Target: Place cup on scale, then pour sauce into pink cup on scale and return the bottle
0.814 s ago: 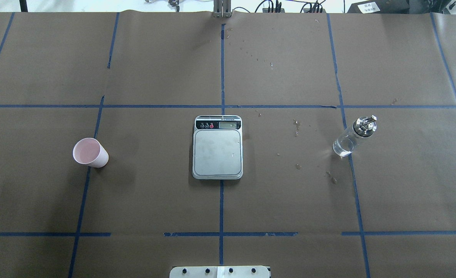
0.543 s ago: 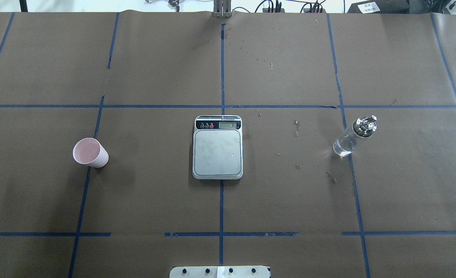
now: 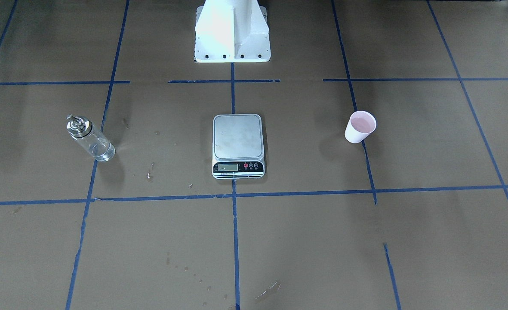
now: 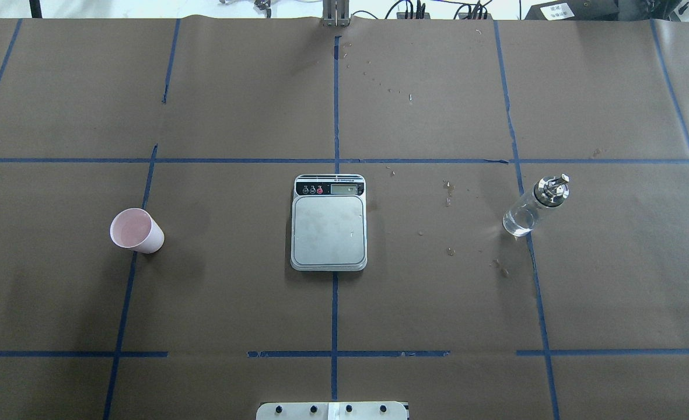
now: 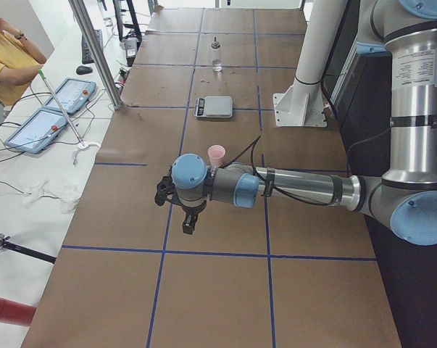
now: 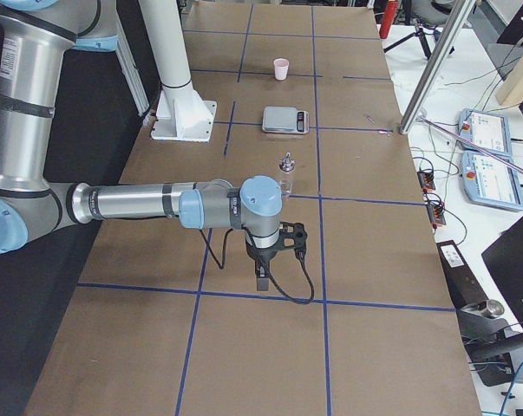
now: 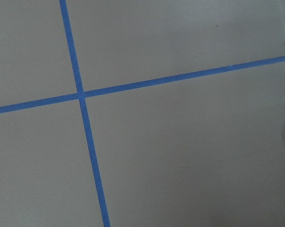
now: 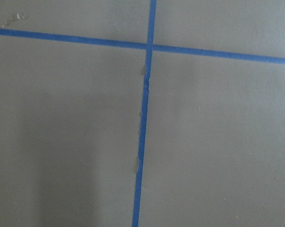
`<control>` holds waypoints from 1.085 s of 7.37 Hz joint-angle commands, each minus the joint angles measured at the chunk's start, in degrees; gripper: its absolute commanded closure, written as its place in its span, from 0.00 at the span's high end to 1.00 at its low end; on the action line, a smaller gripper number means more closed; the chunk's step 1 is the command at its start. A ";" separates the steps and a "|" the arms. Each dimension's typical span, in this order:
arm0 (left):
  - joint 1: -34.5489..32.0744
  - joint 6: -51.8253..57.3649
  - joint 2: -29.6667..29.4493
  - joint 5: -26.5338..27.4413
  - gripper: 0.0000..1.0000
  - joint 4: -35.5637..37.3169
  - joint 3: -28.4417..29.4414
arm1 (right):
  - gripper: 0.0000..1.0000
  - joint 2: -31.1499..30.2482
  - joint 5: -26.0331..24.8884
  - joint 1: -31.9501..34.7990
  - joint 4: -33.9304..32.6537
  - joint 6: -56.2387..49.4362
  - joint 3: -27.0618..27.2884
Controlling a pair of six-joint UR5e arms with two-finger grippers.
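Cup (image 4: 136, 231) upright on the brown paper (image 4: 233, 99), on the robot's left side of the table, open mouth up, pink inside showing; base just beside a blue tape line (image 4: 123, 303). Scale (image 4: 328, 224) lies flat at table centre, well apart from the cup, platform bare, display strip on the side away from the robot. Bottle (image 4: 534, 207) stands on the robot's right side, well apart from the scale, metal cap and spout on top; clear sauce (image 4: 517, 222) glints in its lower part. Small wet spots (image 4: 448, 192) mark the paper between scale and bottle. Left gripper (image 5: 188, 220) hangs pointing down over the paper at the table's left end, apart from the cup; seen from the side only, so fingers apart or together, cannot tell. Right gripper (image 6: 260, 279) likewise points down over the right end, apart from the bottle; state cannot be told. Both wrist cameras show only paper and crossing tape. White pedestal (image 3: 232, 30) at the robot's edge. Person in yellow (image 5: 4, 58) sits beyond the table's far side.
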 commanded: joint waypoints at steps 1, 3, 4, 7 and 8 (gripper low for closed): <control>-0.03 0.18 -0.12 2.13 1.00 -6.89 -2.30 | 1.00 0.83 0.40 -0.06 6.68 1.72 -1.35; -0.12 0.18 -0.03 -3.19 1.00 -19.23 -0.72 | 1.00 3.89 0.57 -0.06 11.61 4.63 -0.83; -0.21 0.09 -1.51 -2.63 1.00 -28.27 -0.72 | 1.00 4.43 0.40 -0.67 12.15 4.72 -0.92; -0.12 -0.08 -6.18 -2.01 1.00 -37.76 0.43 | 1.00 4.97 0.66 -1.03 20.38 4.81 -2.05; -0.12 0.09 -6.44 -2.09 1.00 -37.85 0.42 | 1.00 5.05 0.66 -1.64 21.37 5.16 -2.41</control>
